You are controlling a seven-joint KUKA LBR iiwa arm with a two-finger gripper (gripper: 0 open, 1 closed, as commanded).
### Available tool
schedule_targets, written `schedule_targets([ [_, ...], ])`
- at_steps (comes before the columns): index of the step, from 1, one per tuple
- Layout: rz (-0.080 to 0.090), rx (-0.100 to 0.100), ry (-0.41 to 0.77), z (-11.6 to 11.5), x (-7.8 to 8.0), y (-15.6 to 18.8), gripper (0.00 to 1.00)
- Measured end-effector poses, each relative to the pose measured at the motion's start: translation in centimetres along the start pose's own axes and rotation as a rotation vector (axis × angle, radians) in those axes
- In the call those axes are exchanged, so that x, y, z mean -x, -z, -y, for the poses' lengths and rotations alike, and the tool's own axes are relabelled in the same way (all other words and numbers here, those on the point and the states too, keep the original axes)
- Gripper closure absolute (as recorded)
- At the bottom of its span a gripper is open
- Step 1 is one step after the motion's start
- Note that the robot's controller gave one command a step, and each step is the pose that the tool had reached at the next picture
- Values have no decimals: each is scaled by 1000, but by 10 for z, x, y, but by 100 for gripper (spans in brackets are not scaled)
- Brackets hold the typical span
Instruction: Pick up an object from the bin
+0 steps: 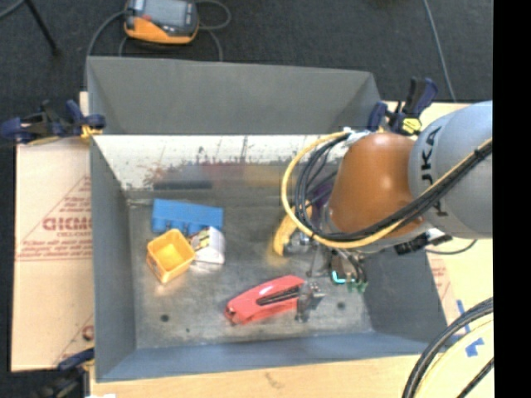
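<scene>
My gripper (311,298) hangs low at the front right of the bin floor, its fingertips at the right end of a red and black hand tool (264,298) that lies flat there. The view does not tell me whether the tips touch the tool. A yellow thing (284,235) peeks out from under the arm just behind the gripper, mostly hidden.
On the left of the bin floor lie a blue block (187,215), an orange cup-like box (170,254) and a small white piece (208,245), close together. The orange cover and cables of the arm hide the bin's right middle.
</scene>
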State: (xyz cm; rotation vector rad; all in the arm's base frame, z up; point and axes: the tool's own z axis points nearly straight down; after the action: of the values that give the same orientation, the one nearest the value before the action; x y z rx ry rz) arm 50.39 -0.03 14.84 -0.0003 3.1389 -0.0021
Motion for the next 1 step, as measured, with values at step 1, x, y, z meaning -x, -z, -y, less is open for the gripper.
schedule_targets([
  [1,0,0,0,0,0,0,0],
])
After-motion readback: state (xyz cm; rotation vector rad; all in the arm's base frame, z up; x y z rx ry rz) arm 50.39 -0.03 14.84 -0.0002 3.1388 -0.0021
